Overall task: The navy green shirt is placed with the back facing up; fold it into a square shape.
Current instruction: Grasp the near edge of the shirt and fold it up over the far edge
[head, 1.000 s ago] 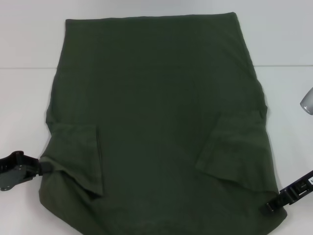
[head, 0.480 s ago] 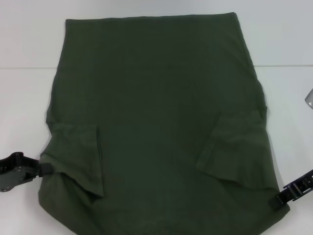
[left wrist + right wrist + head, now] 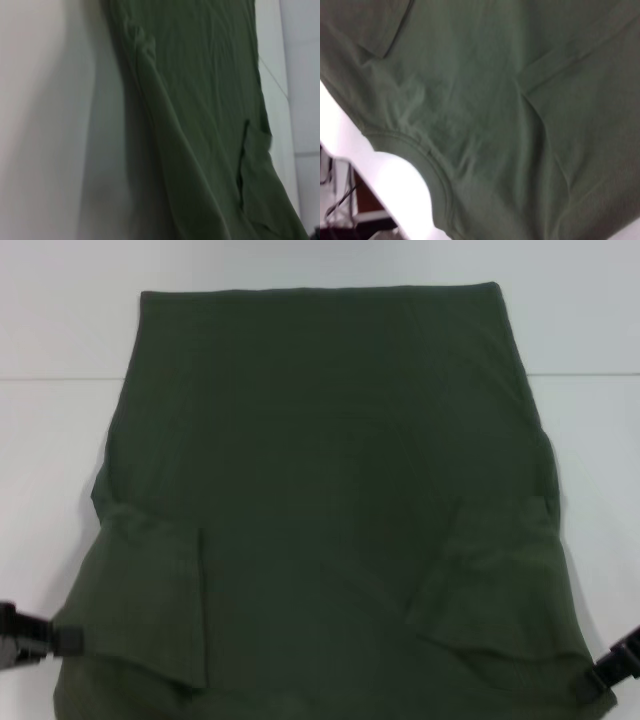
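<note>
Shirt: the navy green shirt is seen spread plain side up across the white tabletop, its straight hem at the far end and both short sleeves folded inward onto the body.
Left sleeve: the folded left sleeve is seen lying on the body just inboard of the left end effector.
Right sleeve: the folded right sleeve is seen lying on the body just inboard of and beyond the right end effector.
Left end effector: the left end effector is seen at the near left edge of the shirt, its black tip touching the cloth at the shoulder corner; whether it is clamped on the cloth cannot be told.
Right end effector: the right end effector is seen at the near right corner of the shirt, its black tip against the cloth edge; it is clamped on the cloth.
Left wrist view: the shirt is seen stretching away with a raised ridge of cloth along its edge, beside the bare tabletop.
Right wrist view: the shirt fills the view, and its curved ribbed neckline is seen at the cloth's edge.
</note>
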Controlling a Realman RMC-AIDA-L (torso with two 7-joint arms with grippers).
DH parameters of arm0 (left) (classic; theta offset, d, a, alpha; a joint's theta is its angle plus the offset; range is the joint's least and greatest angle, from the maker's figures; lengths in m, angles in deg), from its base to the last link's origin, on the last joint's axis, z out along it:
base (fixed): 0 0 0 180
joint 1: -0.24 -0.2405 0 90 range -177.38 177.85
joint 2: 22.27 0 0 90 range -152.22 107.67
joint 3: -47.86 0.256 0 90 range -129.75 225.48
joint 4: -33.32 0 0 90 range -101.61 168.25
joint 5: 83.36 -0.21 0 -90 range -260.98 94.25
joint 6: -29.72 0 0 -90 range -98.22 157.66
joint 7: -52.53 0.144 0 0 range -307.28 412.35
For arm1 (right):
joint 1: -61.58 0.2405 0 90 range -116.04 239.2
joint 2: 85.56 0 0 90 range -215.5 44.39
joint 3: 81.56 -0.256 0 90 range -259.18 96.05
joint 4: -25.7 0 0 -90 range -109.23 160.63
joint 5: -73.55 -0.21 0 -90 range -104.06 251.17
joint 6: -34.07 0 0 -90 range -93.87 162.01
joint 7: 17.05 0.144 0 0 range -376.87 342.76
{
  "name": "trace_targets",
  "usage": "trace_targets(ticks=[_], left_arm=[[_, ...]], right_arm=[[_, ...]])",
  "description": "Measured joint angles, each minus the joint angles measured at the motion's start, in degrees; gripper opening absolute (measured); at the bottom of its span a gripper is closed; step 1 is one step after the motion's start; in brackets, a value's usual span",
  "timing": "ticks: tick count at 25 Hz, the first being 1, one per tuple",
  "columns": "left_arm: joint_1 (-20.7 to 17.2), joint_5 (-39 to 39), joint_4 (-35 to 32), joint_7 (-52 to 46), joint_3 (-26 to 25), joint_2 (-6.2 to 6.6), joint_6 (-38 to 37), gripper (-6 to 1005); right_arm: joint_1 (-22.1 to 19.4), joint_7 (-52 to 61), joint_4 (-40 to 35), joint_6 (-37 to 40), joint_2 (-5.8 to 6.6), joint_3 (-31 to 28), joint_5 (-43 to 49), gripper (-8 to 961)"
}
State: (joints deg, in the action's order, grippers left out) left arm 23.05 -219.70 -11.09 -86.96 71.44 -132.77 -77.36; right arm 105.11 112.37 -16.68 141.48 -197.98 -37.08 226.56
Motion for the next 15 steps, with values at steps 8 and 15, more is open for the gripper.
trace_targets(ticks=[8,15], left_arm=[[-3.51,0.18,-2.34,1.49,-0.57,-0.06,-5.28,4],[3.39,4.29,0.16,-0.25,-2.21,0.47,-4.64,3]], right_arm=[[-1.69,-1.53,0.00,2.67,0.54,-0.68,-0.50,63],[-1.10,-0.87,0.48,2.64,3.78,-10.76,-11.73,62]])
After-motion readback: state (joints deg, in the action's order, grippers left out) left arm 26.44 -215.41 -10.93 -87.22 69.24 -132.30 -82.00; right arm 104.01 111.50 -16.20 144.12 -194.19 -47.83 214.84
